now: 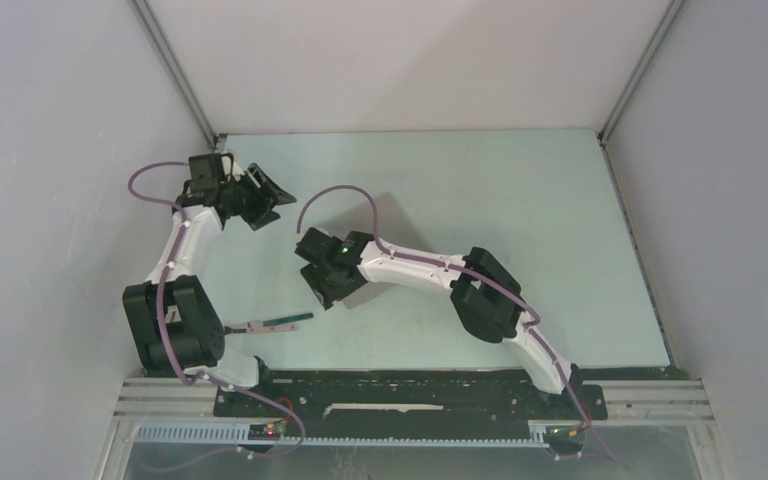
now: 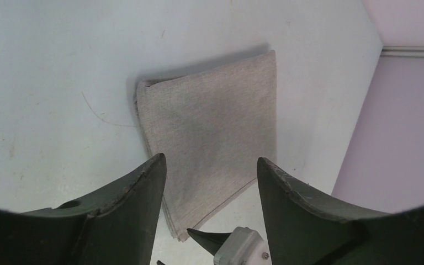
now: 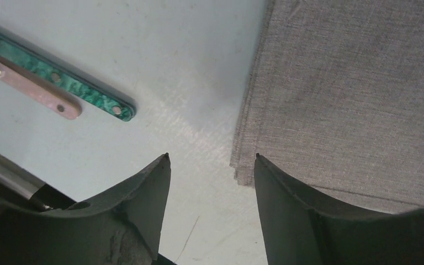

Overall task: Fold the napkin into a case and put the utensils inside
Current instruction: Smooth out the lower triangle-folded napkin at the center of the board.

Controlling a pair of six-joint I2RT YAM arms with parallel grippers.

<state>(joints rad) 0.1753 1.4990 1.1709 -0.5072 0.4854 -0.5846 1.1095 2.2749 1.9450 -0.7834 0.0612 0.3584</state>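
Note:
The napkin (image 2: pixel 210 132) lies flat on the table, folded into a stacked rectangle of several layers. My left gripper (image 2: pixel 210 165) hovers open just off its left side, holding nothing. The right wrist view has the napkin (image 3: pixel 353 94) at the right, its corner beside the right finger (image 3: pixel 287 204). My right gripper (image 3: pixel 211 160) is open over the napkin's corner with nothing between its fingers. The utensils lie side by side at upper left: a green-handled piece (image 3: pixel 61 83) and a pale pink handle (image 3: pixel 27 83). From above, the utensils (image 1: pixel 275 323) lie near the left arm's base.
White enclosure walls (image 1: pixel 60 150) surround the pale table (image 1: pixel 510 200). The left gripper (image 1: pixel 265 195) and right gripper (image 1: pixel 318 290) stand close together at the table's left. A right fingertip (image 2: pixel 221 240) pokes into the left wrist view.

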